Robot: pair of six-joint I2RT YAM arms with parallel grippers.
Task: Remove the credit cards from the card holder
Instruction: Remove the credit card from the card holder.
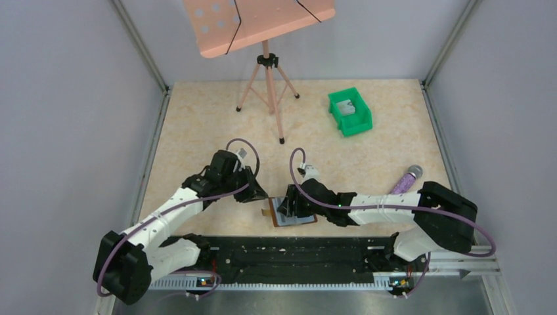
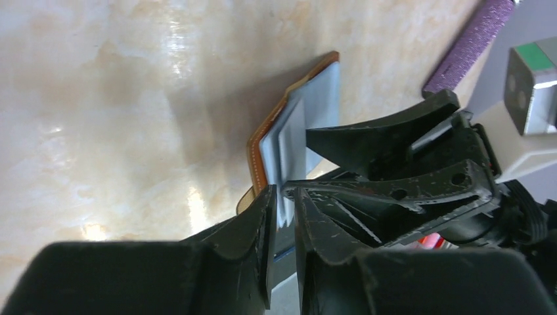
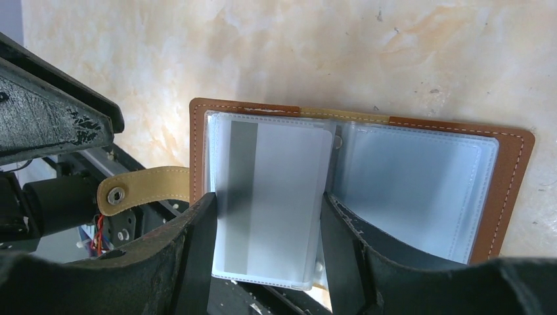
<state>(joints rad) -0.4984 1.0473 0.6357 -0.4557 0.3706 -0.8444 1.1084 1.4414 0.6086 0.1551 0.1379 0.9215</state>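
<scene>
Right end effector (image 3: pixel 266 262), gripping, is set astride a credit card (image 3: pixel 276 190) in the open card holder (image 3: pixel 509 170); the left end effector's (image 2: pixel 284 197) grip cannot be told.

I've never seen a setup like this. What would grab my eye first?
Probably the open brown card holder at the table's near edge, where the right pincer straddles a silvery credit card in one clear pocket, with the left pincer close beside. Farther back, a pink music stand and a green bin stand out against the pale table.
</scene>
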